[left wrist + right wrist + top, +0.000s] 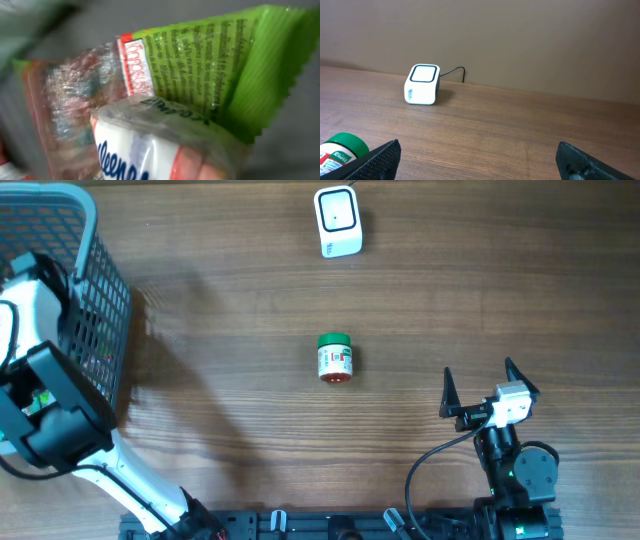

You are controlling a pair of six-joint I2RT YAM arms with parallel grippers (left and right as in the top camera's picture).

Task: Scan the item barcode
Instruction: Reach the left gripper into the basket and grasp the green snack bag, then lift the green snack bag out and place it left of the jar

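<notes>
Reaching deep into the basket (100,300) at the far left of the counter (240,300), the left arm (50,395) is going after an item, and the scan itself is not happening yet. Nothing is sitting in front of the scanner (338,220), which is waiting at the far edge, well apart from everything else. A jar (335,360) with a green lid is lying mid-counter, apparently on its side with the lid pointing toward the scanner; whether it is scanned or not, the views are not saying. So by my reading we are looking at the pick-up stage: grasping, lifting out, carrying over and presenting the barcode are all remaining.

Now the hands. The left wrist camera is pressing right up against the goods: a green packet (240,65) covered in small print, and in front of it a clear-wrapped tissue pack (145,150) filling the lower frame. The left hand's own fingers are not showing anywhere, so I cannot tell whether it is released, clenched or grasping one of those packs. The right hand (478,370) is idling at the near right of the counter, fingers spread wide, holding nothing and touching nothing, well apart from the jar.
</notes>
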